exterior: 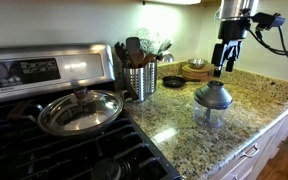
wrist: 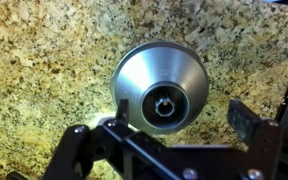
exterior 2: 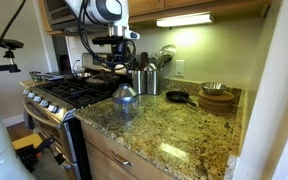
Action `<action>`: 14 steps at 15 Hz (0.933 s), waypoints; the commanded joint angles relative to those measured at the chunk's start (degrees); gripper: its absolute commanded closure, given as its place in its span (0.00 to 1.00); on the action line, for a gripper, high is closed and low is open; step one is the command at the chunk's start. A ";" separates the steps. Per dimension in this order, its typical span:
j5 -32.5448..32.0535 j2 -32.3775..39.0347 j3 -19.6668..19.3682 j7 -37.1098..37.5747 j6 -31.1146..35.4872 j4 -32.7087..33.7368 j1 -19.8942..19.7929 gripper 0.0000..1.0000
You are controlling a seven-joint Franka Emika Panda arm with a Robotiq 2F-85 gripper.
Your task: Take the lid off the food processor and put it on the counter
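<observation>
In an exterior view, the end effector [exterior: 222,68] is hanging above the lid [exterior: 212,94], clear of it. The lid is sitting on the food processor [exterior: 210,116], near the front edge of the desk [exterior: 179,130]. In an exterior view, the lid [exterior 2: 125,94] is capping the food processor [exterior 2: 125,110] by the desk's corner next to the stove [exterior 2: 69,92]. In the wrist view, the end effector [wrist: 159,122] is standing open, its fingers [wrist: 246,118] spreading wide of the lid [wrist: 160,80] and touching nothing.
</observation>
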 commanded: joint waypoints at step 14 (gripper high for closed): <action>1.99 7.73 -1.06 -5.68 1.30 4.01 -0.03 0.00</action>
